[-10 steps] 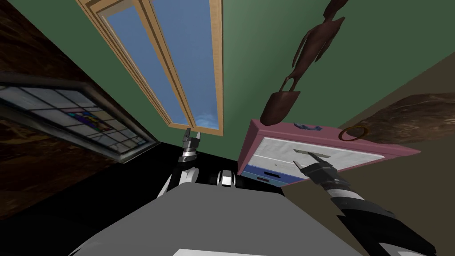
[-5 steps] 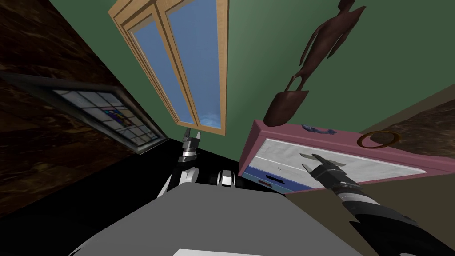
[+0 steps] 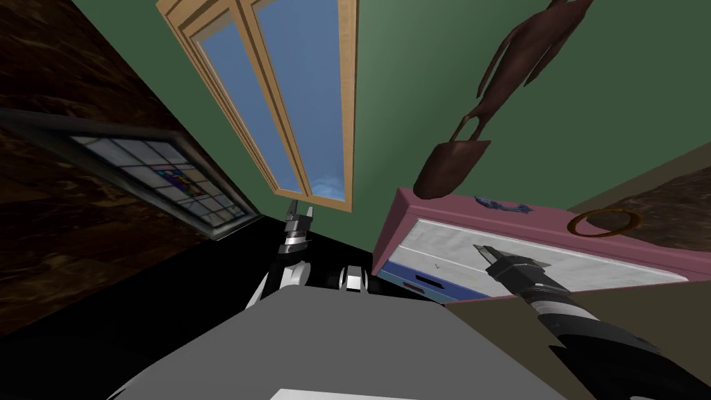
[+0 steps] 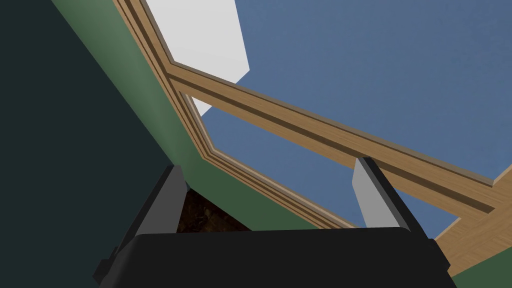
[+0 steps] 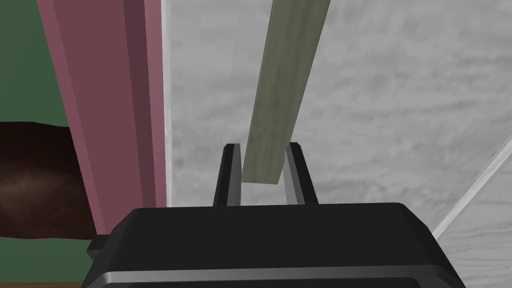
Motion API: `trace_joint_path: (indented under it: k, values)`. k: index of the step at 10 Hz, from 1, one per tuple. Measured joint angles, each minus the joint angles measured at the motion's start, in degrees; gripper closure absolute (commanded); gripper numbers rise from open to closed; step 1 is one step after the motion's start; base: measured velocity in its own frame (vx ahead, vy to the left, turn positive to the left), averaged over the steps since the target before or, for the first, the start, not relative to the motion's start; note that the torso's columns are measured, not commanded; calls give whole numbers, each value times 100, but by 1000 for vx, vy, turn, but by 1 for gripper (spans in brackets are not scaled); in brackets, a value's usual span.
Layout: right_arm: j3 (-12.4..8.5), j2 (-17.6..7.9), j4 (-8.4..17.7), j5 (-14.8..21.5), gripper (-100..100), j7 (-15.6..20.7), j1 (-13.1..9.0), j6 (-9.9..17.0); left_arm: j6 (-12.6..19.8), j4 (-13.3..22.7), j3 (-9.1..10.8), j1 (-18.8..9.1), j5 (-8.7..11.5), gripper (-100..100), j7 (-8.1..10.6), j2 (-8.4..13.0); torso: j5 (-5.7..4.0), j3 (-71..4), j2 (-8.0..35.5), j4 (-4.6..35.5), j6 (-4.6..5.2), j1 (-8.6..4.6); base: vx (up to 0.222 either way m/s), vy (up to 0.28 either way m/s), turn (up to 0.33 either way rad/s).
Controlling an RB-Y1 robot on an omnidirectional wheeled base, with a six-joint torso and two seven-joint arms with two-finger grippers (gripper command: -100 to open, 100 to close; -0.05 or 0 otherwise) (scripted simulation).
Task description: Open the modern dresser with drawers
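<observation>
The dresser [image 3: 444, 208], a matte mauve box, stands by the green wall [image 3: 416, 83] at our right; its top drawer [image 3: 451, 243] is a flat, grey-white, faintly mottled slab. We should pull straight out, square to that face. The right tool [image 5: 263, 148] pinches the slim olive handle [image 5: 285, 85] near its end, so twisting risks slip; the left tool [image 4: 270, 166] is spread.

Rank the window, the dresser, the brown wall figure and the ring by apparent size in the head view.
1-2. window and dresser: close in area, and the window runs off the top edge, so unranked.
3. brown wall figure.
4. ring on the dresser top, clearly smallest.
</observation>
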Motion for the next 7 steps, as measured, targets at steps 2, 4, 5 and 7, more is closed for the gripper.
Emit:
trace_joint_path:
  k: [2, 4, 5, 7]
  values:
    - [18, 21, -54, -11, 100, 3, 33, -38, 0, 0, 0, -1, 0, 0, 0, 0, 12, -9, -9, 8, 2, -10, -183, 29, -44]
    - [34, 14, -113, -13, 100, -24, 59, -68, 0, 0, 0, -1, 0, 0, 0, 0, 25, -24, -26, 9, 7, -6, -140, 31, -25]
    - [48, 18, -115, -14, 100, -27, 66, -84, 0, 0, 0, 0, 0, 0, 0, 0, 32, -47, -61, 4, 2, -8, -136, 42, -48]
    - [45, 35, -167, -23, 100, -11, 84, -98, 0, 0, 0, -1, 0, 0, 0, 0, 21, -25, -30, 2, -1, 7, -176, 36, -54]
